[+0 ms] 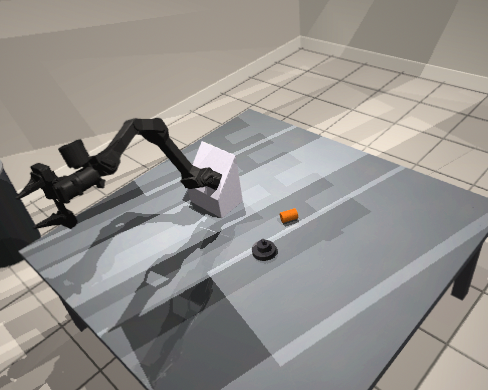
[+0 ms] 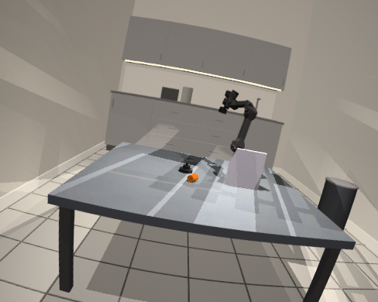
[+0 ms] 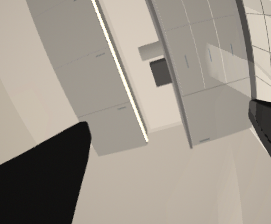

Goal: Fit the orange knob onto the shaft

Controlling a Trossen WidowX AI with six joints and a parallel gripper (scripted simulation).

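Observation:
The orange knob (image 1: 288, 216) (image 2: 193, 178) lies on its side on the table. The round dark pedestal (image 1: 272, 252) (image 2: 186, 170) stands near it, with the dark shaft (image 1: 264, 243) (image 2: 187, 164) upright and bare at its centre. The shaft's flat side cannot be made out. Knob and pedestal are apart. My gripper (image 1: 27, 212) (image 2: 225, 101) (image 3: 172, 119) is wide open and empty, held high and far from both, out at the table's left side in the top view. The wrist view shows both fingers against wall and cabinets, with neither knob nor pedestal in it.
A pale pinkish block with a sloping face (image 1: 230, 195) (image 2: 245, 168) stands on the table (image 1: 384, 260) (image 2: 123, 193) beside the arm's base. A dark cylinder (image 1: 1, 220) (image 2: 337, 201) stands beyond the table edge. Cabinets (image 2: 208, 46) (image 3: 76, 50) line the back wall.

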